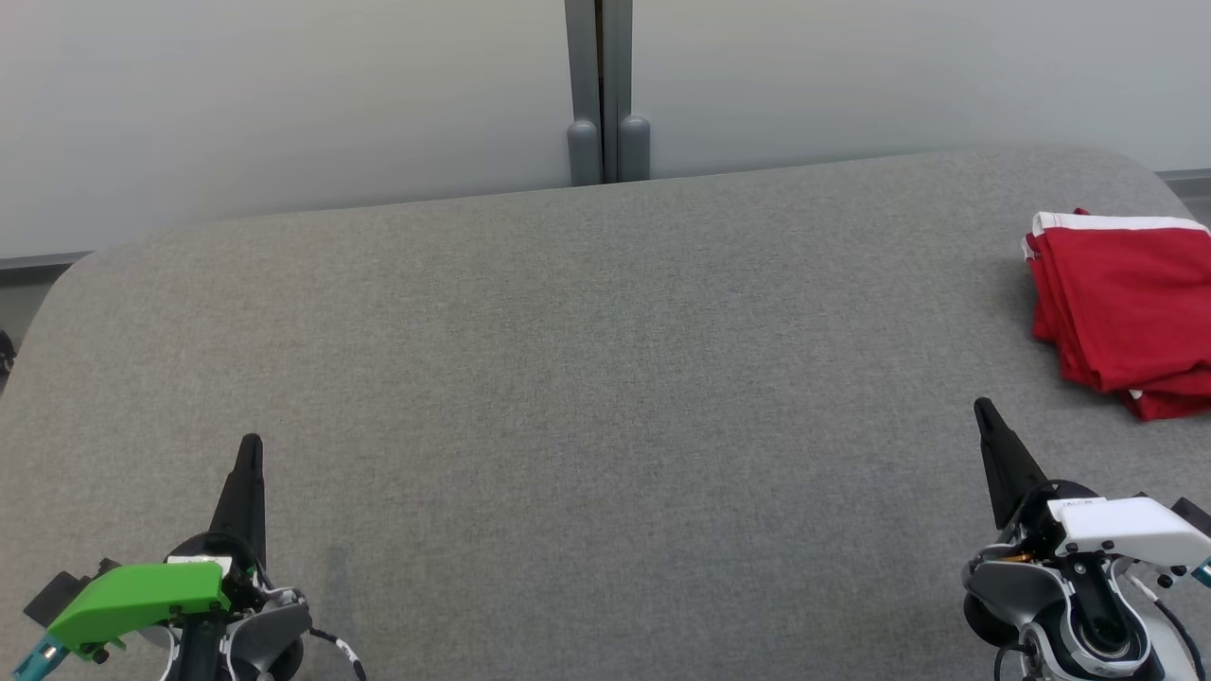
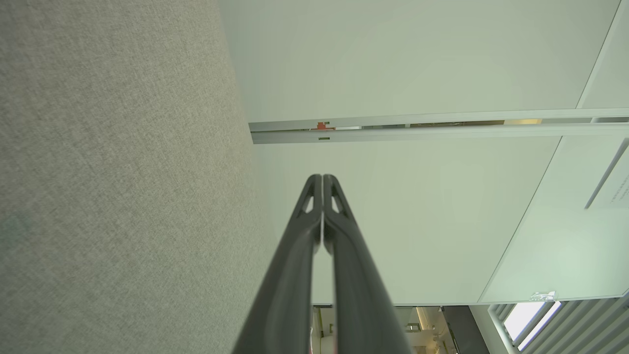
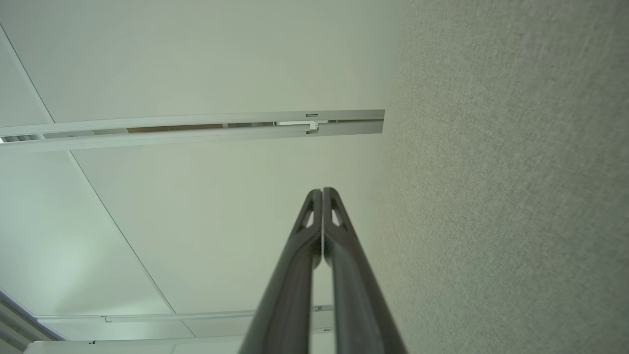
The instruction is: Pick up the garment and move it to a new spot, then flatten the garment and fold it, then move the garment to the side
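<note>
The garment point(image 1: 1126, 312) is red with a white edge and lies folded in a stack at the far right of the grey table point(image 1: 587, 378), running off the head view's right edge. My right gripper point(image 1: 984, 407) stands at the lower right, shut and empty, a short way in front of and left of the garment. At the lower left my left gripper point(image 1: 251, 443) is shut and empty too, far from the cloth. In the left wrist view the left gripper point(image 2: 322, 177) has its tips pressed together. The right gripper point(image 3: 322, 190) looks the same in the right wrist view.
The table's felt-like top has rounded far corners. Behind it stands a pale wall with a grey vertical post point(image 1: 601, 95). Both wrist views take in the table surface point(image 2: 113, 187) point(image 3: 516, 196) on one side and pale wall panels beyond.
</note>
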You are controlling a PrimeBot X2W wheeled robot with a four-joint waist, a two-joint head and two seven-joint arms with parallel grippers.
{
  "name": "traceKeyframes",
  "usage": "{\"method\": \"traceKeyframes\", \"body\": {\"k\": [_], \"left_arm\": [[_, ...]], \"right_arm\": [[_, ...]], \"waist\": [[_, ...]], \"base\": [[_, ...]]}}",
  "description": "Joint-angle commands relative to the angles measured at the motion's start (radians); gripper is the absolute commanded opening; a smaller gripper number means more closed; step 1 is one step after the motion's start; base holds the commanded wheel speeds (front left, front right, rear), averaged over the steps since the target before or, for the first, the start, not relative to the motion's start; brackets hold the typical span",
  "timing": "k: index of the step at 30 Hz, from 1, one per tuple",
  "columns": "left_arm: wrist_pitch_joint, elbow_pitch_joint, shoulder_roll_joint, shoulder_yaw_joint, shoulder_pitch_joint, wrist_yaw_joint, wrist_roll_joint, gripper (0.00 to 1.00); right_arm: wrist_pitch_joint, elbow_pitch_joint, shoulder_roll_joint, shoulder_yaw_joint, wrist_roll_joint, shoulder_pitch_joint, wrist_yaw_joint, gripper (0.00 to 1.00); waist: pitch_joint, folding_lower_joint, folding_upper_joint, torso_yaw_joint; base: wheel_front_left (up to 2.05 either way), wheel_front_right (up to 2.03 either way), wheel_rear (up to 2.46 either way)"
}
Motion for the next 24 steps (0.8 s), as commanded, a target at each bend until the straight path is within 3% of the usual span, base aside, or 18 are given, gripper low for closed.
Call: {"method": "traceKeyframes", "body": {"k": [1,24], "left_arm": [[0.003,0.001,0.001,0.003,-0.013,-0.006,0.005,0.0],[0.004,0.001,0.0,0.004,-0.013,-0.006,0.005,0.0]], "right_arm": [[0.003,0.001,-0.004,-0.001,0.007,-0.005,0.0,0.0],[0.003,0.001,-0.004,-0.001,0.007,-0.005,0.0,0.0]], "waist": [[0.0,0.0,-0.0001,0.0],[0.0,0.0,-0.0001,0.0]], "base": [[0.0,0.0,0.0],[0.0,0.0,0.0]]}}
